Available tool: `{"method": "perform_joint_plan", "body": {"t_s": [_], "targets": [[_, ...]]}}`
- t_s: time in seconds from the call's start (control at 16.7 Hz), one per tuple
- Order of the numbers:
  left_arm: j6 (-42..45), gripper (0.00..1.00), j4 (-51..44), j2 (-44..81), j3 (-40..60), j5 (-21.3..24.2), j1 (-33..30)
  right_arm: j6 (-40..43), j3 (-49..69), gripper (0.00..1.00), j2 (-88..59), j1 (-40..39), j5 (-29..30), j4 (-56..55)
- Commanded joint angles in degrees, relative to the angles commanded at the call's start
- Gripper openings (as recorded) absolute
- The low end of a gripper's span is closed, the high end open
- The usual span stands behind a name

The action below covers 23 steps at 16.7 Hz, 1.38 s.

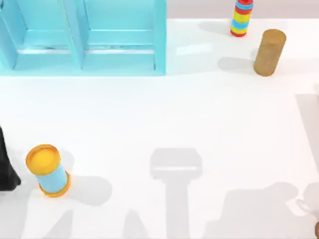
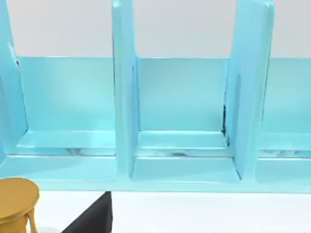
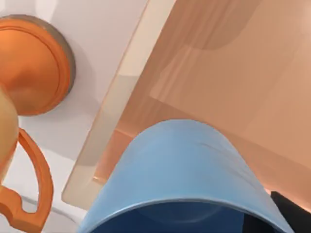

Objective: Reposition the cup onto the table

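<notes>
1. Top view: the white tabletop (image 1: 199, 124) is seen spread across nearly the whole picture, with broad grey shadows cast on its near part.
2. A turquoise shelf unit (image 1: 82, 37) is set at the far left, its compartments divided by upright panels; the same unit (image 2: 184, 121) is faced in the left wrist view.
3. A light-blue cylinder with yellow-orange top (image 1: 47, 170) is stood tilted near the left edge, just beside a black part of the left arm (image 1: 6, 169); whether the left tool is released or clenched cannot be told.
4. A tan brown cylinder (image 1: 269, 52) is placed at the far right, near a striped red, yellow and blue stack (image 1: 241, 18).
5. The cup (image 3: 184, 184) is shown very close in the right wrist view, mid-blue with its hollow inside visible, above a peach-coloured flat surface (image 3: 233, 73); the right tool is grasping it.
6. An orange stand-like object (image 3: 29, 63) is seen beside that surface.
</notes>
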State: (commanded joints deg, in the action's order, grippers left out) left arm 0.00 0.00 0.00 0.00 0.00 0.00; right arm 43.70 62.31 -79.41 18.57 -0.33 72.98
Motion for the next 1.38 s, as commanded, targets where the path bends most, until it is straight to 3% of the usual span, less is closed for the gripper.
{"method": "perform_joint_plan", "body": {"t_s": [0.24,0.42,1.14,1.38], "targets": [[0.0,1.0,0.0,0.0,0.0,0.0,0.0,-4.54,4.39,0.0,-1.78,-3.89,0.75,-0.11],[0.0,1.0,0.0,0.0,0.0,0.0,0.0,-12.78,8.72,0.0,-4.75,-10.91,0.95,0.3],[0.0,1.0,0.0,0.0,0.0,0.0,0.0,-66.2,23.19,0.0,-19.58,-45.68,-0.42,-0.83],[0.0,1.0,0.0,0.0,0.0,0.0,0.0,-78.24,25.09,0.0,-23.55,-53.1,-0.05,-2.83]]}}
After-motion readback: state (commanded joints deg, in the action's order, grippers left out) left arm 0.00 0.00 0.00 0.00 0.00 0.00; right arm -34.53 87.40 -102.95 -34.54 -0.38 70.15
